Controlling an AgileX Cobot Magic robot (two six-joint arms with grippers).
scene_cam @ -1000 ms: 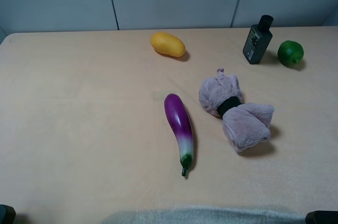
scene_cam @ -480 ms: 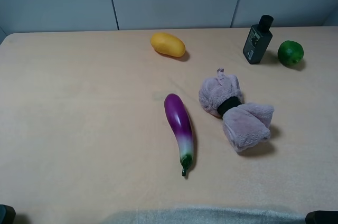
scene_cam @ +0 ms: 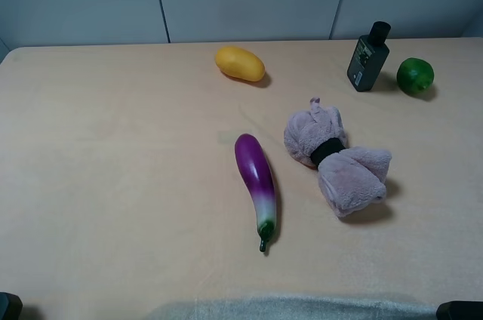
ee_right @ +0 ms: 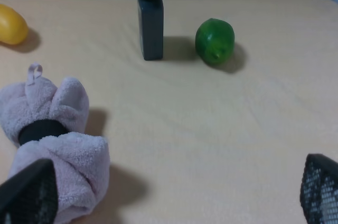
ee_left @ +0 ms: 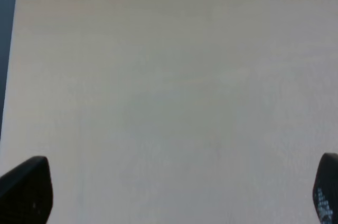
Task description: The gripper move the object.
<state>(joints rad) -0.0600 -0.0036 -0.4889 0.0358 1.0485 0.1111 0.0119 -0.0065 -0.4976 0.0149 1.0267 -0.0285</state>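
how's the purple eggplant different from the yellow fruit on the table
The eggplant is long and slim; the yellow fruit is a short oval. The eggplant is purple, fading to white with a green stem tip; the yellow fruit is one colour. The eggplant lies mid-table; the yellow fruit sits near the far edge. Both lie untouched.

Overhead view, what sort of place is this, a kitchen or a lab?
Probably a lab test bench: a bare tan table against plain panels, with a toy eggplant and a rolled towel set apart.

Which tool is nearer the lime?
Right. The right tool faces the lime across open table; the left tool sees only bare table.
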